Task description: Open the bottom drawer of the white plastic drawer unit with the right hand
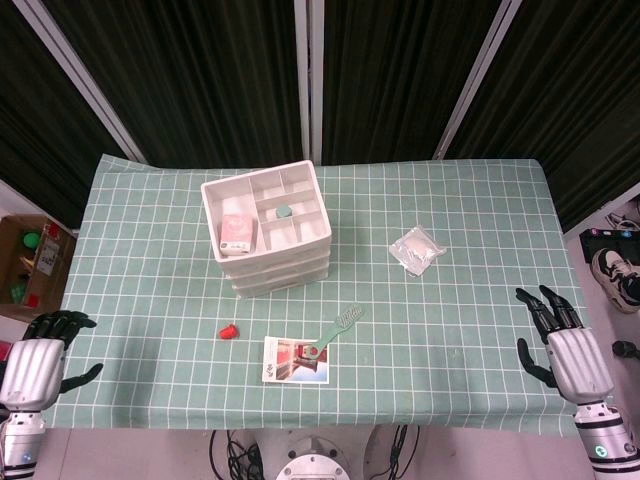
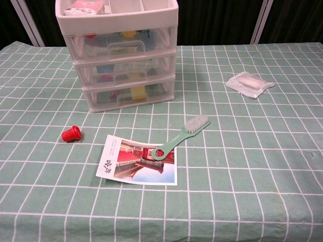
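From overhead, my right hand (image 1: 562, 345) hovers at the table's (image 1: 460, 230) near right corner, fingers spread and holding nothing, well apart from the white plastic drawer unit (image 1: 270, 228). Its open top tray is partitioned. Seen from my chest, the bottom drawer (image 2: 130, 94) sits pushed in, translucent, with a clear handle.

We see the white drawer unit (image 1: 268, 228) standing upright, its bottom drawer (image 2: 130, 96) closed, well left of the right hand (image 1: 563, 345).
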Controlling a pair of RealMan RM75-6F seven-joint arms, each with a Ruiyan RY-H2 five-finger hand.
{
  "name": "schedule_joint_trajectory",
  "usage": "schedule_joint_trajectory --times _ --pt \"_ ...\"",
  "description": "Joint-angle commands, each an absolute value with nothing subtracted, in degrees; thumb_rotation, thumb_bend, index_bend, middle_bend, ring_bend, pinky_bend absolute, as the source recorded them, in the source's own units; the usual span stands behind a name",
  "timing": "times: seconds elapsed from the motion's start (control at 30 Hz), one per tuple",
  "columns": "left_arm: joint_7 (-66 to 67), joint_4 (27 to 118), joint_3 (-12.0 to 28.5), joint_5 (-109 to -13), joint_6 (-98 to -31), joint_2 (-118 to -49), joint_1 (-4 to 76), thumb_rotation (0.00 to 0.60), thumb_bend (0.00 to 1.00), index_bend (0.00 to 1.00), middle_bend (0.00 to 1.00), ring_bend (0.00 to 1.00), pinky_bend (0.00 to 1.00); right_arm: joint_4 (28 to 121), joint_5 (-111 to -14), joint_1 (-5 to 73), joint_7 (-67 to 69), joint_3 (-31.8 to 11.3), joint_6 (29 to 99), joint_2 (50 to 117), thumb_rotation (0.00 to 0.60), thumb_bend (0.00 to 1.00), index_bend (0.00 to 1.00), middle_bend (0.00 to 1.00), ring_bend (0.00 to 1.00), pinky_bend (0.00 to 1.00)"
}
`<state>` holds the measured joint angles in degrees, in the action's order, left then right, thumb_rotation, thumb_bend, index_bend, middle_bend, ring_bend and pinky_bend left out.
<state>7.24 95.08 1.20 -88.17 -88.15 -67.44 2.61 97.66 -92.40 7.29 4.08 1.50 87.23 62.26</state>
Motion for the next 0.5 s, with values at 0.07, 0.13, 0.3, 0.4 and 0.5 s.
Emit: schedule_joint_trajectory --times 0.07,0.13,0.3,0.4,0.5 --pt "7.25 95.07 1.43 -87.06 -87.26 -67.41 2.88 0.600 0.05 0.35 0.29 0.22 0.21 97.78 -92.22 7.74 3.66 1.07 86.20 62.53 0.600 0.48 0.05 0.16 0.01 0.11" --pt "7.29 95.13 1.47 -86.75 -87.01 -67.33 2.92 0.600 0.05 0.35 0.29 0.22 0.21 98.01 -92.36 8.01 3.16 0.97 85.56 62.50 0.600 0.48 0.05 0.16 0.01 0.11" --pt "7.14 95.26 1.33 -86.76 -87.24 -67.24 2.71 0.600 0.05 0.35 0.29 0.22 0.21 98.68 -93.21 8.58 3.07 0.91 84.50 62.82 0.600 0.48 0.05 0.16 0.01 0.11" --pt "6.82 95.28 1.19 -86.68 -87.40 -67.24 2.47 0.600 0.05 0.35 0.29 0.22 0.21 100.10 -94.33 9.92 5.36 0.97 82.60 63.53 0.600 0.48 0.05 0.17 0.01 0.11" --pt "6.53 95.17 1.06 -86.91 -87.74 -67.28 2.25 0.600 0.05 0.35 0.29 0.22 0.21 104.00 -95.78 13.80 13.16 1.24 76.92 63.96 0.600 0.48 0.05 0.22 0.04 0.14"
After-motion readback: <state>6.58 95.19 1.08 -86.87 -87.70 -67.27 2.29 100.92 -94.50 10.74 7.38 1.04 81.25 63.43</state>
